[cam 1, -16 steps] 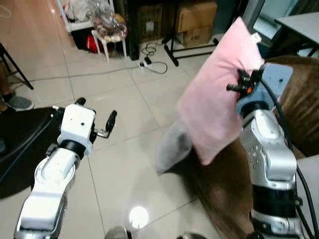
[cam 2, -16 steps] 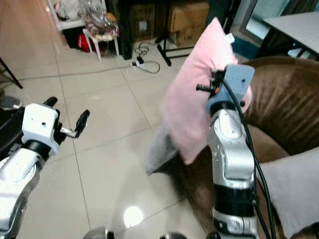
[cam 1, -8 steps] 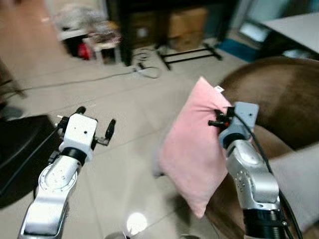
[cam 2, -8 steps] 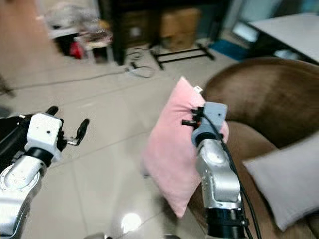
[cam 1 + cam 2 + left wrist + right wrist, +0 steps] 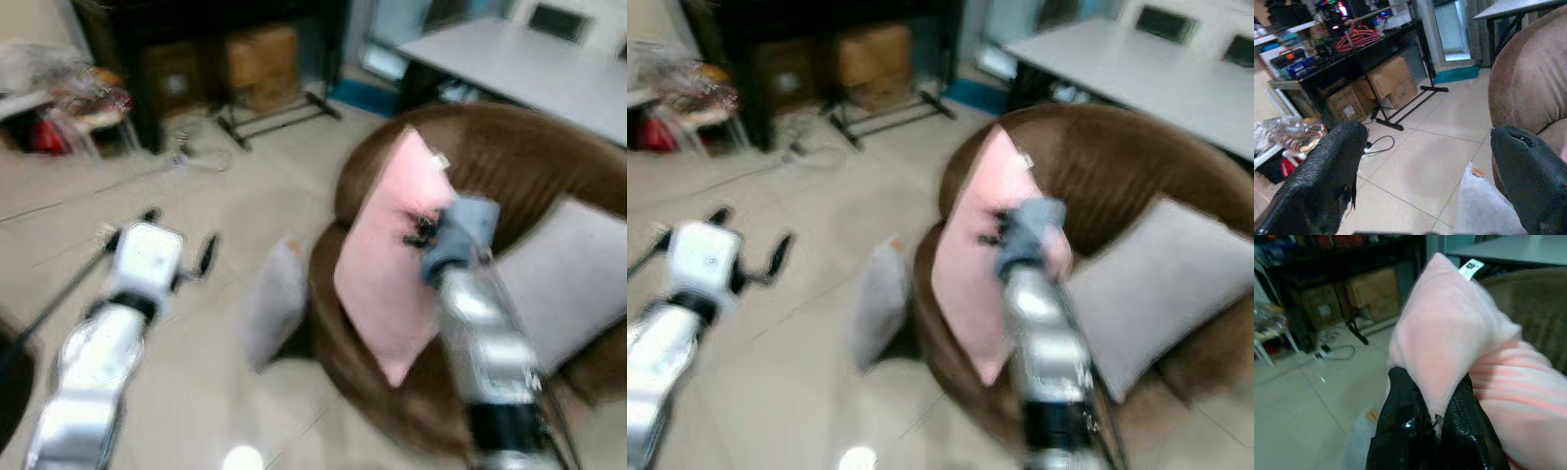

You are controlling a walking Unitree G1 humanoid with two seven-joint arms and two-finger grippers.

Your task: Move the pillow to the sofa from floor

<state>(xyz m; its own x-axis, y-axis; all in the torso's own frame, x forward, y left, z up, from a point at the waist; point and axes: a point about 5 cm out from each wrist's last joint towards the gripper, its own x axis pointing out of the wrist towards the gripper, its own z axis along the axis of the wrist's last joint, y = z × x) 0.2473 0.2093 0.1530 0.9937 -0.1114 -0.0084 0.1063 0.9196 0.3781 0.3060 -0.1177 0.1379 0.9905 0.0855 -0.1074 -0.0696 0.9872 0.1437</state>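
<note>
Tiled floor (image 5: 196,294) lay left of frame, brown sofa (image 5: 529,166) right. Right gripper (image 5: 1432,423) pinched the pink pillow (image 5: 387,264) near its top, over the sofa's front edge. Left gripper (image 5: 1425,181) hung wide open, holding nothing.

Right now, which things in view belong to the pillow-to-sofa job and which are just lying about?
Job:
pink pillow, pinched in the right end effector
brown sofa

Lying about:
grey pillow on floor
grey pillow on sofa
cardboard boxes
white table
left end effector, open
</note>
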